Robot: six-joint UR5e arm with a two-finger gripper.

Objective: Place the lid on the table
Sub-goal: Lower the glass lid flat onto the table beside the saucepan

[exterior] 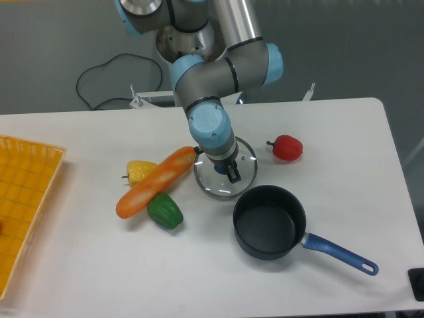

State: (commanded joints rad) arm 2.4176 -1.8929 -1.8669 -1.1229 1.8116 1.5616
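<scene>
White table [318, 132] with rounded corners, spanning nearly the full view. Arm [218, 66] reaching down from the far edge to mid-table, wrist vertical. Yellow mesh tray [26, 199] at the left edge, partly cut off by the frame. Dark pan [268, 222] right of centre and toward the near edge, upright, interior bare, blue handle [338, 254] pointing to the lower right. Orange carrot [156, 182] left of the lid, long axis running lower left to upper right, upper tip touching or just overlapping the lid rim. Lid [225, 173] lying flat or nearly flat on the table at centre, glass face up, metal rim round with no long axis, just beside the pan's upper-left rim; blue knob mostly hidden beneath the wrist. Gripper [228, 169] directly over the lid centre, fingers pointing down at the knob; jaw state not determinable, knob contact hidden by the wrist. Red pepper [287, 148] right of the lid, apart from it, stem to the left. Green pepper [165, 211] touching the carrot's near side. Yellow pepper [141, 171] touching the carrot's far side.
</scene>
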